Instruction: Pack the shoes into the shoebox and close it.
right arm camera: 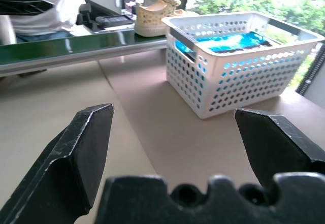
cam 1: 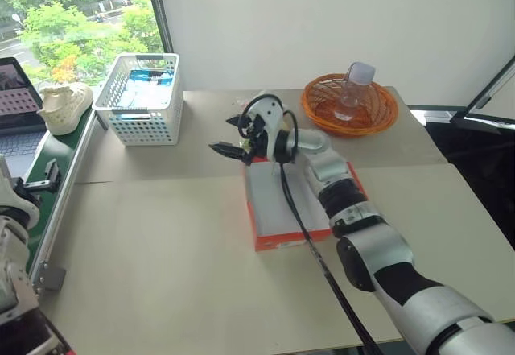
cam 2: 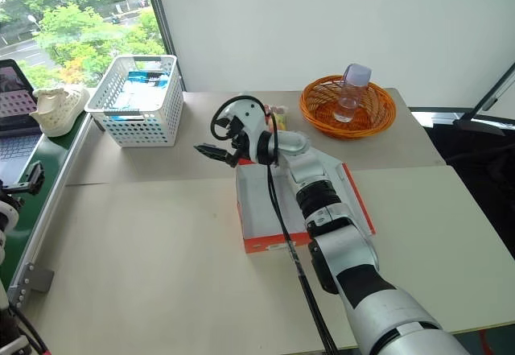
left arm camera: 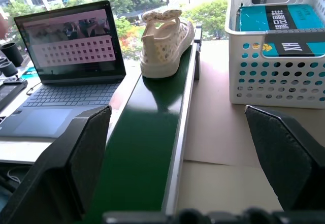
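The shoe [left arm camera: 163,43] looks like soft matt foam, cream-white and dotted with small holes. The shoebox [cam 2: 304,210] is orange-red cardboard, plain white inside. The mesh basket [cam 1: 143,99] is glossy white plastic, punched with round holes. The round basket [cam 1: 349,105] is woven orange wicker, holding a clear plastic bottle [cam 1: 352,91]. The table [cam 1: 177,266] is smooth, matt beige. The conveyor belt [left arm camera: 147,148] is smooth dark green with a pale metal edge.

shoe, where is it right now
The shoe stands on the green strip along the table's left edge, between the laptop and the white basket, far left of the shoebox.
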Tool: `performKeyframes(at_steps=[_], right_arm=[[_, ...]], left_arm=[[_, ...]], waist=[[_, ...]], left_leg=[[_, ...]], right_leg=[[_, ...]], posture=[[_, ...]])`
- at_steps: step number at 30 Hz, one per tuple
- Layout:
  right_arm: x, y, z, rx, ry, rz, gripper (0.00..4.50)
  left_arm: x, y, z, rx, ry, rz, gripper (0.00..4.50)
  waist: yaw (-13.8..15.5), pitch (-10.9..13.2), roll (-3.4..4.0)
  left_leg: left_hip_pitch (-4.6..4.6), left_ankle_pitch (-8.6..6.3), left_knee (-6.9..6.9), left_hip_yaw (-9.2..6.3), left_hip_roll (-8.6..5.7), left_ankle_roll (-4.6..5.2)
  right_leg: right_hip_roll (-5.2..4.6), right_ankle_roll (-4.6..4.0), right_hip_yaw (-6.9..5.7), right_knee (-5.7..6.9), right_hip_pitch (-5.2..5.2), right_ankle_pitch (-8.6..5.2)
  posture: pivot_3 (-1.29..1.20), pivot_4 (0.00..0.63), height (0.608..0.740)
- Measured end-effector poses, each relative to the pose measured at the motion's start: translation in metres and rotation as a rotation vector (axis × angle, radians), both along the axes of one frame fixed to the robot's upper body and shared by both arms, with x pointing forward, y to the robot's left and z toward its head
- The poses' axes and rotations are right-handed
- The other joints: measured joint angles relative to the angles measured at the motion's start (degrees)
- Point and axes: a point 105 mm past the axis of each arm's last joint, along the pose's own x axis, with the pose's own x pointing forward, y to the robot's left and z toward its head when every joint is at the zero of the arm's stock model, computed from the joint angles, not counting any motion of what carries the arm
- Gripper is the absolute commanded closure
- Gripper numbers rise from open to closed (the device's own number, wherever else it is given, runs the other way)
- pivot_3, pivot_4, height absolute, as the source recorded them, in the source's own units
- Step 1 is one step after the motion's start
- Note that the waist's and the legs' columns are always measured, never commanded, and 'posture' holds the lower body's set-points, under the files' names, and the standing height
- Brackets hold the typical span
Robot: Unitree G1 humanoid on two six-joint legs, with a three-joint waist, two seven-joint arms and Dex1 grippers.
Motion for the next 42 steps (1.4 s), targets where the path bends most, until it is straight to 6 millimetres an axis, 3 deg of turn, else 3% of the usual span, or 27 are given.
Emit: performKeyframes(at_steps=[14, 25, 30, 36, 42], right_arm=[[-0.022, -0.013, 0.008, -0.082, -0.004, 0.072, 0.03], [-0.027, -0.016, 0.018, -0.096, -0.022, 0.062, 0.03], [-0.025, -0.022, 0.017, -0.106, -0.018, 0.043, 0.03], [-0.024, -0.024, 0.017, -0.115, -0.025, 0.031, 0.00], [-0.023, -0.029, 0.018, -0.125, -0.032, 0.014, 0.00]], left_arm=[[-0.011, 0.069, -0.029, -0.087, 0.166, -0.019, 0.00], [-0.003, 0.064, -0.058, -0.144, 0.262, -0.156, 0.00], [-0.006, 0.069, -0.070, -0.189, 0.297, -0.128, 0.00], [-0.009, 0.072, -0.073, -0.277, 0.353, -0.106, 1.58], [0.007, 0.053, -0.063, -0.280, 0.312, -0.161, 1.74]], waist=[[0.0, 0.0, -0.01], [0.2, 0.0, -0.03], [0.2, 0.0, -0.04], [0.2, 0.0, 0.01], [2.0, 0.0, 0.01]], left_leg=[[-0.21, -0.23, -0.19, 0.02, 0.05, -0.52], [-0.48, 0.06, -0.19, 0.04, 0.06, -0.15], [-0.54, 0.07, -0.19, 0.09, 0.07, -0.15], [-0.52, 0.09, -0.19, 0.12, 0.06, -0.17], [-0.58, 0.13, -0.19, 0.09, 0.06, -0.23]], right_leg=[[-0.08, -0.13, -0.24, 0.00, -0.33, -0.01], [-0.07, -0.16, -0.35, 0.08, -0.64, -0.01], [-0.07, -0.18, -0.35, 0.15, -0.80, -0.01], [-0.06, -0.18, -0.34, 0.23, -0.81, -0.01], [-0.06, -0.20, -0.37, 0.28, -0.83, -0.02]], posture=[[0.00, 0.150, 0.740], [0.00, 0.150, 0.740], [0.00, 0.150, 0.740], [0.00, 0.150, 0.740], [0.00, 0.150, 0.740]])
